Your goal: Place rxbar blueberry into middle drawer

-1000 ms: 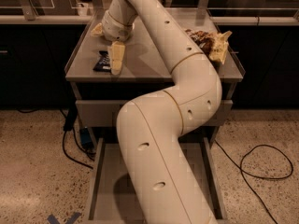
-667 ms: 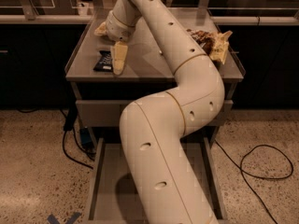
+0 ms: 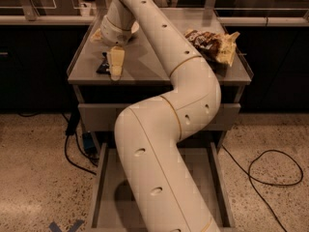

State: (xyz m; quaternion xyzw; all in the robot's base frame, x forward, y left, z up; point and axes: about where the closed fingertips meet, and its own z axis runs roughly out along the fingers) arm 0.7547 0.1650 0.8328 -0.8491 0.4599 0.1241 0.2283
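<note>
We see the gripper pointing down at the front-left corner of the desk; it is spread open. The rxbar blueberry lies on the desk just beside it, toward the desk's left edge. A chip bag rests on the desk's right side. Below the desk a drawer stands pulled out.

One cam only, set high on the robot's side of the cabinet, facing fwd and tilted steeply down over it. Close in: the arm fills the centre foreground, the open drawer sits right below the lens at btm edge, cabinet top lies mid-frame, gripper over its front-left corner.
</note>
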